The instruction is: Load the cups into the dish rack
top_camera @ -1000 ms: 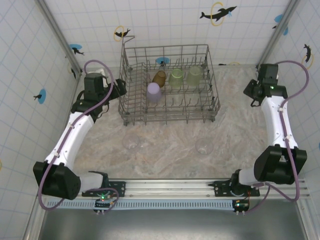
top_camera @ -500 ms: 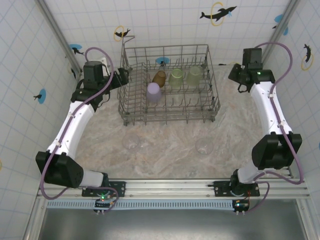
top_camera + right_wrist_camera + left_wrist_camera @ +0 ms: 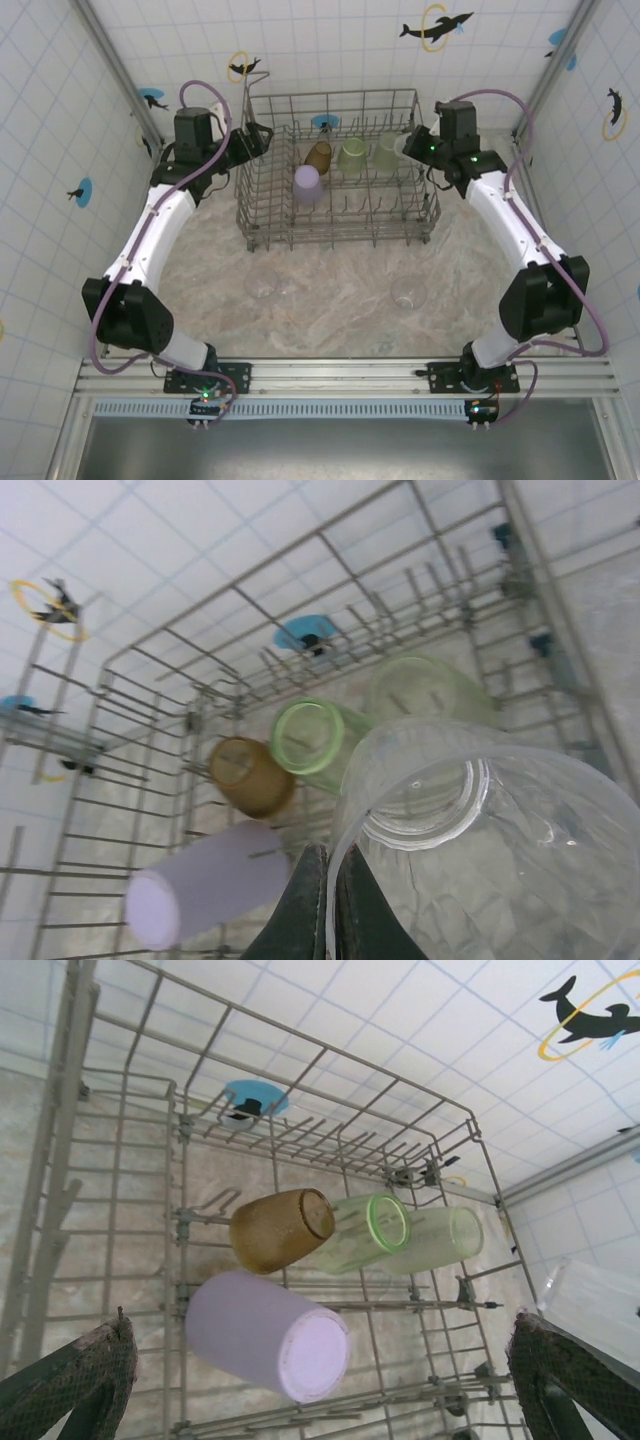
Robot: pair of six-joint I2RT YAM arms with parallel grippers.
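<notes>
**Top view.** The dish rack (image 3: 340, 238) sits at the 12 o'clock end of the desk (image 3: 340, 325), its far rim close to the tiled back wall (image 3: 330, 50). Open desk runs along its 6 o'clock side. There a loose clear cup (image 3: 263, 284) stands at 7 o'clock of the rack and a second loose clear cup (image 3: 409, 292) at 5 o'clock, well apart. The far row holds the amber cup (image 3: 319, 155) and two green cups (image 3: 352, 157) (image 3: 388, 152). The lilac cup (image 3: 308, 185) lies just at 6 o'clock of the amber one. From 3 to 6 o'clock the rack is bare tines (the roomiest part). The left tool (image 3: 258, 136) is at the rack's 10 o'clock corner and the right tool (image 3: 410, 145) at its 2 o'clock corner. The left jaws are wide open and empty; the right jaws are closed on a clear cup.

**Left wrist.** The fingers (image 3: 80, 1380) are spread to the lower corners, wide apart, with nothing gripped. The lilac cup lies on its side between rows of tines, with the amber and green ones beyond it. At 3 o'clock the held clear cup (image 3: 595, 1300) is cut off by the frame edge.

**Right wrist.** The fingers (image 3: 300, 910) are nearly together and pinch the wall of the held clear cup (see-through and glossy). It spills past the lower right frame edge and blurs the farther green cup behind it.
</notes>
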